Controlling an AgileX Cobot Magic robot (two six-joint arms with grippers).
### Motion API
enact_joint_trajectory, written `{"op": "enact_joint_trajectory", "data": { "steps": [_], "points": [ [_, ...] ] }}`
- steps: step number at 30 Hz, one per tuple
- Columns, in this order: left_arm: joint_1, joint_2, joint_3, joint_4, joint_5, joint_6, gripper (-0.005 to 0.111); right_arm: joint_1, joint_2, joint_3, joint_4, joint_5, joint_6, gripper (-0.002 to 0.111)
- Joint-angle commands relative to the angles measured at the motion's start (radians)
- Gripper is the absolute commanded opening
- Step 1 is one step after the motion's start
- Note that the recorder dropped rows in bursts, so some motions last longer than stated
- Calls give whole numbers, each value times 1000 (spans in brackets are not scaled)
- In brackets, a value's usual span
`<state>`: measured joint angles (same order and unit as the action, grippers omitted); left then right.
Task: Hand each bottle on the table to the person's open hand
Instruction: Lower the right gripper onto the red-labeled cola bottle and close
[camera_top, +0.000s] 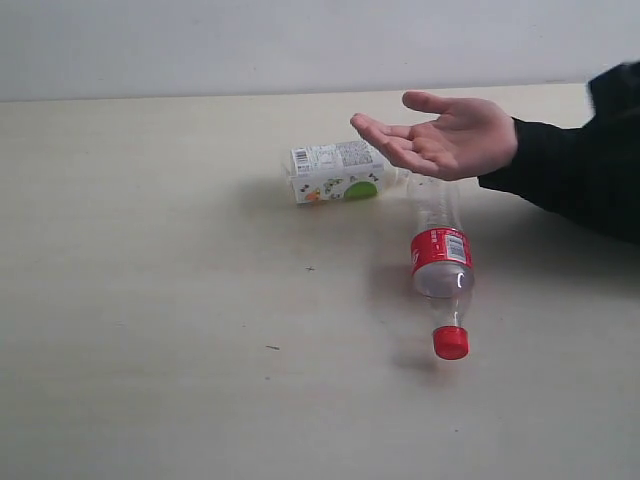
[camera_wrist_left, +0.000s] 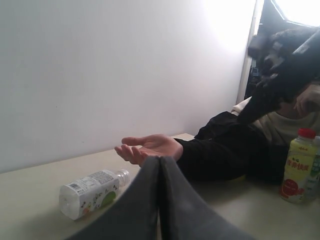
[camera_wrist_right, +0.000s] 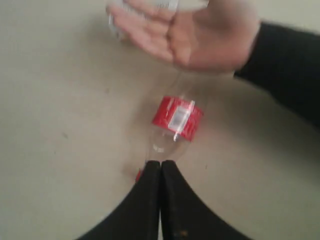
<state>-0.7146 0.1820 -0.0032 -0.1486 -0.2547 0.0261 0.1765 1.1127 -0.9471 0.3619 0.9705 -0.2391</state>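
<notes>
Exterior view showed the right claw blurred at the right edge, the table (camera_top: 150, 350) and the things on it. At the middle of the frame the white-labelled bottle (camera_top: 335, 172) lay on its side, long axis across the frame. Just to its right the person's open hand (camera_top: 440, 135) was held palm up. Below the hand the red-labelled bottle (camera_top: 440, 258) lay with its long axis up and down the frame, base under the hand and red cap (camera_top: 450, 342) toward the lower edge. In the left wrist view the left claw (camera_wrist_left: 160, 162) had its fingers pressed together on nothing, and the white-labelled bottle lay crosswise ahead of it, off to one side. The yellow bottle (camera_wrist_left: 298, 165) stood upright beside the black sleeve (camera_wrist_left: 220, 150). In the right wrist view the right claw (camera_wrist_right: 161, 165) was closed and empty too. The red cap was just at its tips, and the bottle stretched straight away toward the palm. I judged the right arm nearer to this bottle, but it was aligned with the bottle's length, so the jaws must first open.
</notes>
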Motion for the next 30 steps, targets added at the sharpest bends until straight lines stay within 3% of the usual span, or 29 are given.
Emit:
{"op": "enact_joint_trajectory", "data": {
  "steps": [1, 7, 15, 18, 25, 27, 30],
  "points": [
    [-6, -7, 3, -9, -2, -3, 0, 136, 162, -10, -201, 69, 156, 0],
    [-6, -7, 3, -9, -2, -3, 0, 367, 294, -9, -460, -6, 457, 0],
    [-6, -7, 3, -9, -2, -3, 0, 387, 434, -9, -399, -188, 582, 1],
    [-6, -7, 3, -9, -2, -3, 0, 387, 484, -9, -467, -192, 682, 12],
    [-6, -7, 3, -9, -2, -3, 0, 387, 577, -9, -575, -266, 877, 65],
    [-6, -7, 3, -9, -2, -3, 0, 387, 592, -9, -575, -325, 877, 73],
    [-6, -7, 3, -9, -2, -3, 0, 387, 612, -9, -575, -410, 896, 75]
  ]
}}
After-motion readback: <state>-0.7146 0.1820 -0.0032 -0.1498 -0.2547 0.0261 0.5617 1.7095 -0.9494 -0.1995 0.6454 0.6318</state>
